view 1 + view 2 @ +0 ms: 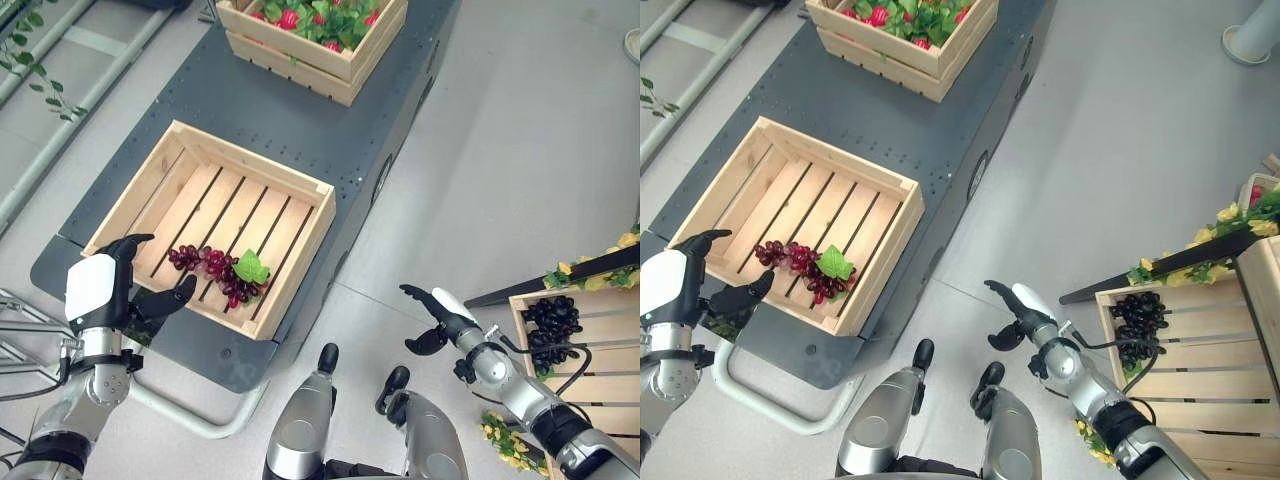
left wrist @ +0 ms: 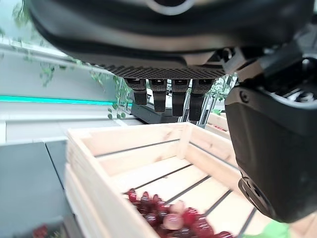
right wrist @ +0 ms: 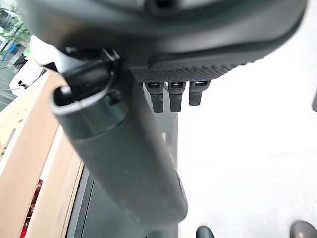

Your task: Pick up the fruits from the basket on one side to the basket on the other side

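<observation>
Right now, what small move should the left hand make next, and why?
Probably reach forward and down over the crate's near wall onto the red grapes. The left hand hangs open just outside that wall, holding nothing, and the grapes lie loose on the slats right behind it. The right hand is open too, over the floor.

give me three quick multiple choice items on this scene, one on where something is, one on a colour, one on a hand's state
1. Where do the red grapes lie?
A. in the slatted crate on the dark platform
B. on the floor
C. in the left robot hand

2. What colour are the grapes in the right-side crate?
A. green
B. dark, near black
C. yellow

3. How is the left robot hand?
A. shut on grapes
B. open, at the slatted crate's near corner
C. flat on the floor

Answers: 1 A, they rest on its slats; 2 B, the bunch is black; 3 B, fingers straight, holding nothing.
</observation>
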`<state>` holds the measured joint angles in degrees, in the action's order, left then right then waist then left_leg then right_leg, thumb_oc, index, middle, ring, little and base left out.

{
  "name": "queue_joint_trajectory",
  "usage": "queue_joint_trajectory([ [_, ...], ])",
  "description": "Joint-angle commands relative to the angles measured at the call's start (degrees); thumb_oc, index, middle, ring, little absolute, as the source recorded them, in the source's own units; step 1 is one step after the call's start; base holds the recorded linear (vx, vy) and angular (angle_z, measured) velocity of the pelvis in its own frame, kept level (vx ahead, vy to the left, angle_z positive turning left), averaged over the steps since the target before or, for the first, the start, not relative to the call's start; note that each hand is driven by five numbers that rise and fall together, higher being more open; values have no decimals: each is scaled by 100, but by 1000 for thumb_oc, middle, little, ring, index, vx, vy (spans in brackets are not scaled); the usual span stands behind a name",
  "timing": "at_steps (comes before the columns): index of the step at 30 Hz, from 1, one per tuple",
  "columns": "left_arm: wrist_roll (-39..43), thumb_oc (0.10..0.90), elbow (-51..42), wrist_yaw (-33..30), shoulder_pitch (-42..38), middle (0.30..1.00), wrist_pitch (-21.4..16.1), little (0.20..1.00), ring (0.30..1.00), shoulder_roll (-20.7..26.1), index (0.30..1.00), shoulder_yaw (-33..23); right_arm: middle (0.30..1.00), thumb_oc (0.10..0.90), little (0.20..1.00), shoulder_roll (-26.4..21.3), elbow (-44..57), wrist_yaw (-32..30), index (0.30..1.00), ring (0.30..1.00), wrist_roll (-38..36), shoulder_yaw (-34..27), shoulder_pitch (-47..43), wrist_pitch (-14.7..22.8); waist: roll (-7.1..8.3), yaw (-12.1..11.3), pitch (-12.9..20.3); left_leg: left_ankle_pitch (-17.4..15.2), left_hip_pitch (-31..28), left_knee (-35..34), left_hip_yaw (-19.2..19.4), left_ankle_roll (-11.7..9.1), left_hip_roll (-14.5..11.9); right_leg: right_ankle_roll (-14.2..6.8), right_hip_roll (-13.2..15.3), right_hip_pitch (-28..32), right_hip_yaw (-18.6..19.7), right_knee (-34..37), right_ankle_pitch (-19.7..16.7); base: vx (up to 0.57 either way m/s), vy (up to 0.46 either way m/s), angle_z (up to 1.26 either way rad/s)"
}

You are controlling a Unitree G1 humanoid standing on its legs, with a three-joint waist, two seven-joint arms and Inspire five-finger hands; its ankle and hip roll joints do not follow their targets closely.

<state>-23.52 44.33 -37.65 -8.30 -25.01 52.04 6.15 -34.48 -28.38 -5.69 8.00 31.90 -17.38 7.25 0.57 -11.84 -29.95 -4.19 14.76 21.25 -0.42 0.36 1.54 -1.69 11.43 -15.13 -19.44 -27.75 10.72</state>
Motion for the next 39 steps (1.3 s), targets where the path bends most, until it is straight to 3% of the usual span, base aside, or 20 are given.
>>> queue_joint_trajectory([
  [1, -289, 800, -184, -738, -221, 900, 142, 900, 900, 577, 900, -315, 900, 800, 900, -357, 554, -309, 900, 900, -249, -127, -119, 446, -3, 47, 17, -710, 354, 866, 201, 291, 159, 434, -116, 256, -357, -979, 721, -22, 124, 14],
  [3, -409, 800, -124, -853, -274, 900, 348, 900, 900, 648, 900, -218, 900, 800, 900, -425, 533, -247, 900, 900, -263, -137, -182, 472, 0, 63, 16, -792, 559, 1110, 226, 296, 155, 458, -80, 115, -331, -1181, 801, -15, 105, 8],
  [5, -599, 800, 15, -977, -356, 900, 783, 900, 900, 753, 900, -80, 900, 800, 900, -480, 529, -163, 900, 900, -259, -137, -261, 531, 16, 87, 16, -909, 860, 1448, 270, 341, 158, 500, -21, -147, -291, -1530, 923, -17, 91, 1],
  [6, -599, 800, 15, -977, -356, 900, 783, 900, 900, 753, 900, -80, 900, 800, 900, -480, 529, -163, 900, 900, -259, -137, -261, 531, 16, 87, 16, -909, 860, 1448, 270, 341, 158, 500, -21, -147, -291, -1530, 923, -36, 100, 1],
  [7, -886, 800, 211, -1151, -620, 900, 1088, 900, 900, 942, 900, 103, 900, 800, 900, -482, 517, -64, 900, 900, -126, -60, -403, 534, 40, 108, 16, -979, 1152, 1719, 330, 365, 161, 519, 21, -438, -253, -1834, 1009, -36, 83, 4],
  [12, -1065, 800, 392, -1502, -1437, 900, 1371, 900, 900, 1332, 900, 669, 900, 800, 900, -711, 537, 76, 900, 900, -61, 245, -791, 360, 31, 192, 16, -1028, 1802, 2179, 423, 353, 111, 601, 40, -1001, -203, -2259, 1120, -51, 82, 6],
  [19, -1703, 800, 379, -1221, -2429, 900, 1571, 900, 900, 1853, 900, 1611, 900, 800, 900, -895, 371, 226, 900, 900, -249, 362, -1126, 493, 97, 204, 16, -1010, 2333, 2381, 413, 361, 61, 618, -17, -1513, -170, -2469, 1122, -34, 43, 6],
  [27, -2228, 800, 328, -724, -3535, 900, 1511, 900, 900, 2129, 900, 2637, 900, 800, 900, -764, 137, 213, 900, 900, -289, 457, -1275, 582, 202, 187, 16, -967, 2530, 2340, 350, 340, 37, 567, -81, -1658, -214, -2413, 1062, -11, -10, 7],
  [30, -2605, 800, 374, -451, -3804, 900, 1187, 900, 900, 2141, 900, 2985, 900, 800, 900, -698, 111, 171, 900, 900, -285, 497, -1329, 563, 228, 178, 16, -956, 2564, 2311, 320, 323, 33, 546, -106, -1677, -210, -2385, 1045, -8, -15, 8],
  [39, -2464, 800, 383, 240, -3941, 900, 753, 900, 900, 2234, 900, 3407, 900, 800, 900, -774, -39, 197, 900, 900, -376, 491, -1439, 594, 220, 200, 16, -900, 2554, 2184, 316, 275, -19, 529, -152, -1675, -203, -2284, 1015, 0, 0, 0],
])
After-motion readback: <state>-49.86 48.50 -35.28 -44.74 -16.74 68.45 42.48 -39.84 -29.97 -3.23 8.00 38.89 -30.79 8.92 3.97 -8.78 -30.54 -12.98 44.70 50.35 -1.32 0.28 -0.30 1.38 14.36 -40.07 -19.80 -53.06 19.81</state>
